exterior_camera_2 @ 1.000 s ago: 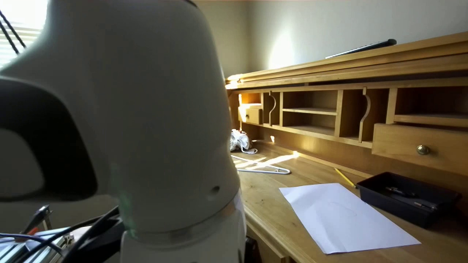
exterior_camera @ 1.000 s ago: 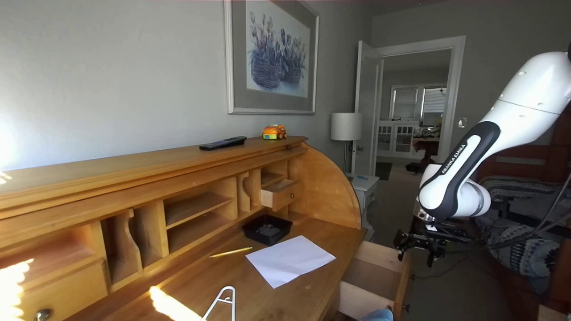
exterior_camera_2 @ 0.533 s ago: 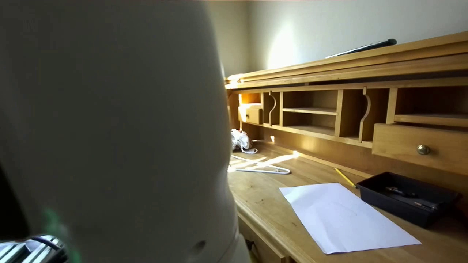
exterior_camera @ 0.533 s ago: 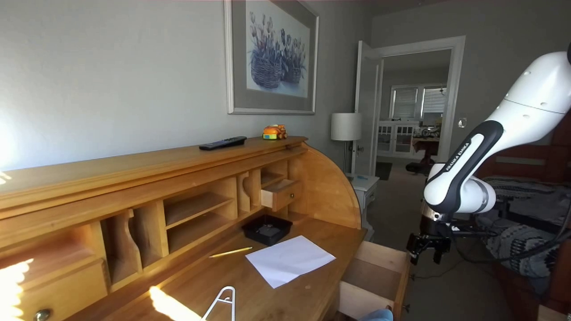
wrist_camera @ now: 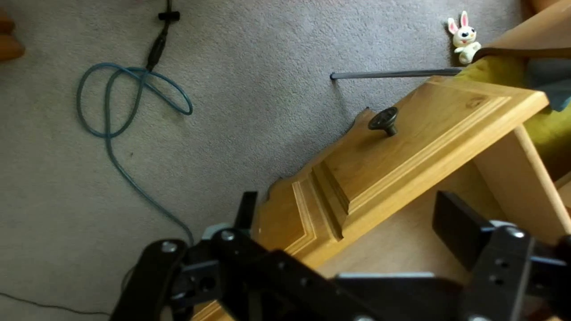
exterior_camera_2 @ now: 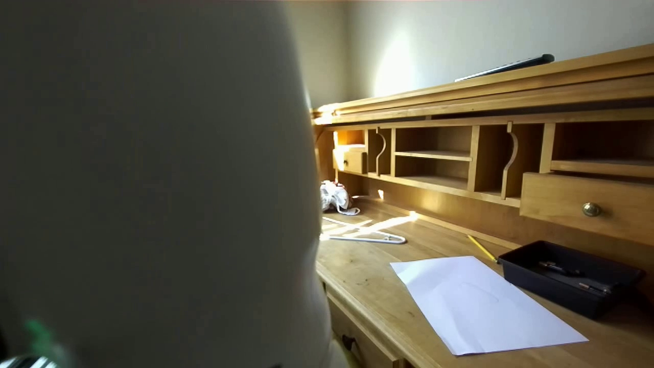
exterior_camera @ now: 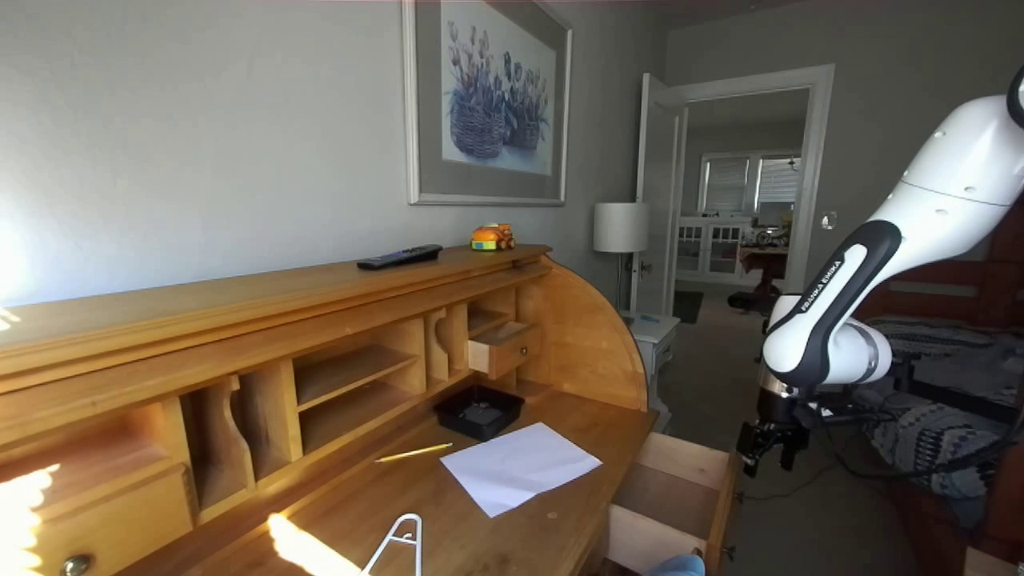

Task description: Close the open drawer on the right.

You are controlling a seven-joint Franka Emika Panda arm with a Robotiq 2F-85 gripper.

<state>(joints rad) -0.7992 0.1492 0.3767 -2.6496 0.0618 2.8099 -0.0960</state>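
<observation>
The drawer (exterior_camera: 650, 541), a large light tan box, stands pulled out from the desk's right end in an exterior view. Its front panel (wrist_camera: 415, 133) with a dark knob (wrist_camera: 384, 119) lies slantwise in the wrist view. My gripper (exterior_camera: 770, 464) points down over the floor, just beyond the drawer front, with no contact visible. In the wrist view my gripper (wrist_camera: 352, 218) is open, with nothing between its fingers. One finger (wrist_camera: 246, 209) shows over the carpet and front panel edge, the other over the drawer's inside. The arm fills the left of an exterior view, where the drawer does not show.
The desk top (exterior_camera: 552, 516) holds a paper sheet (exterior_camera: 520, 468), a black tray (exterior_camera: 478, 412), a pencil (exterior_camera: 414, 453) and a white hanger (exterior_camera: 418, 532). A small pigeonhole drawer (exterior_camera: 508, 352) stands partly out. Yellow fabric (wrist_camera: 499, 73), a bunny figure (wrist_camera: 466, 42) and a cable (wrist_camera: 108, 102) show below.
My gripper has moved away from the desk, rightward in an exterior view, and has turned to point more straight down. The arm covers more of an exterior view. The drawer has not moved.
</observation>
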